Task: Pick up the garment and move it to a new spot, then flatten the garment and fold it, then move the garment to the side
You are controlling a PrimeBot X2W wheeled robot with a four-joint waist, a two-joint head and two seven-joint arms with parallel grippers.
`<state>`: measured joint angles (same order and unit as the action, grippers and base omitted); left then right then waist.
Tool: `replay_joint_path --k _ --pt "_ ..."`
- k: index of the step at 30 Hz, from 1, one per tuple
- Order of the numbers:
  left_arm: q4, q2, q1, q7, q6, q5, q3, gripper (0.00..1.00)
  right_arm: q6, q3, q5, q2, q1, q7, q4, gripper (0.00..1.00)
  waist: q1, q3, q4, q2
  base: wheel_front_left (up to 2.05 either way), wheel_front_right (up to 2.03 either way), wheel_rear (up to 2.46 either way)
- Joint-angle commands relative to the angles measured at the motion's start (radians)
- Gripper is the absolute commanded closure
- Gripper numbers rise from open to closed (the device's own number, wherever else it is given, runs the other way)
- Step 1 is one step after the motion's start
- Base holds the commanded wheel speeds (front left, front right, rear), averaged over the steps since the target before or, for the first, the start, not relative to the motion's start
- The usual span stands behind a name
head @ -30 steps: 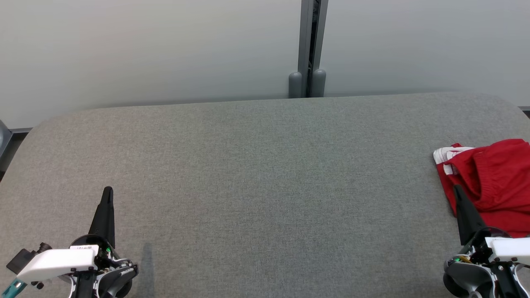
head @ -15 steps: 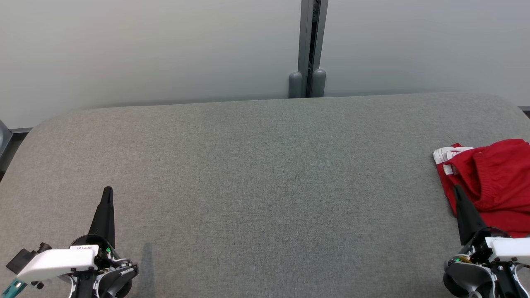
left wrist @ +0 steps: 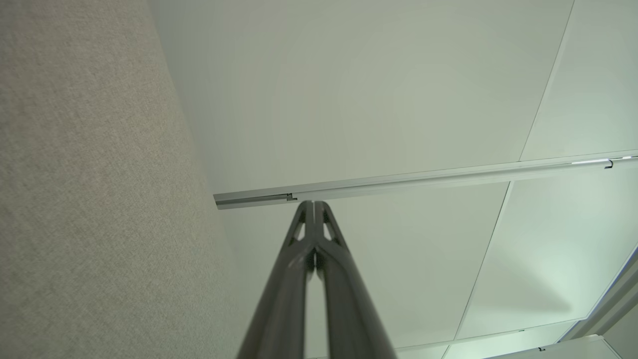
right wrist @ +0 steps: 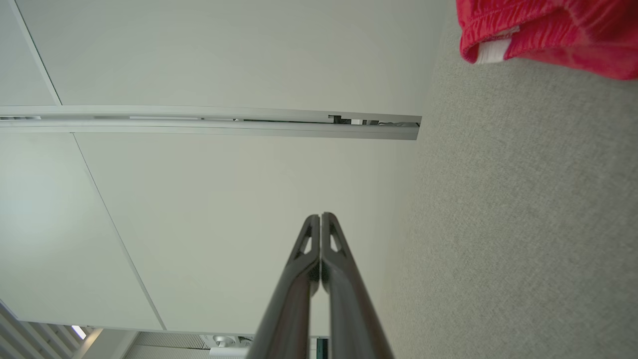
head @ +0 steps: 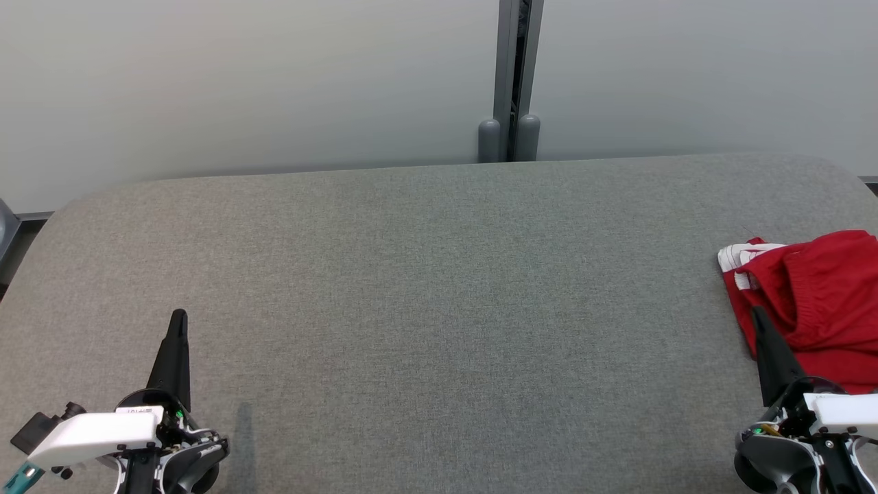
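Left gripper [head: 178,316]: over the front left corner of the tabletop [head: 439,295], fingers pressed together, nothing in them. Well apart from the garment, with the whole bare grey width between.

Garment [head: 820,302]: red with white trim, bunched at the tabletop's right edge and running out of view there.

Right gripper [head: 757,313]: over the front right corner, fingers together, empty. In the head view its tip crosses the garment's near left hem. The right wrist view shows the cloth off to one side of the tips, with bare tabletop between.
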<state>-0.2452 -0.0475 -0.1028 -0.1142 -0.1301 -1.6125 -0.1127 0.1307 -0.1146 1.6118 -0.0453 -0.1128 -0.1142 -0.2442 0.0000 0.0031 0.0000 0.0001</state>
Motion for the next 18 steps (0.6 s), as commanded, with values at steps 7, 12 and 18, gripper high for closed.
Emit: replay_joint_path --k 7,12,18 --pt "0.003 -0.005 -0.012 -0.003 -0.003 -0.001 -0.004 1.00 0.000 -0.001 0.003 -0.009 0.009 -0.003 0.003 1.00 0.0000 0.000 0.000 -0.0001 0.00 0.00 0.00" --pt "0.003 -0.005 -0.012 -0.003 -0.003 -0.001 -0.004 1.00 0.000 -0.001 0.003 -0.009 0.009 -0.003 0.003 1.00 0.0000 0.000 0.000 -0.0001 0.00 0.00 0.00" --pt "0.003 -0.005 -0.012 -0.003 -0.003 -0.001 -0.004 1.00 0.000 -0.001 0.003 -0.009 0.009 -0.003 0.003 1.00 0.0000 0.000 0.000 -0.0001 0.00 0.00 0.00"
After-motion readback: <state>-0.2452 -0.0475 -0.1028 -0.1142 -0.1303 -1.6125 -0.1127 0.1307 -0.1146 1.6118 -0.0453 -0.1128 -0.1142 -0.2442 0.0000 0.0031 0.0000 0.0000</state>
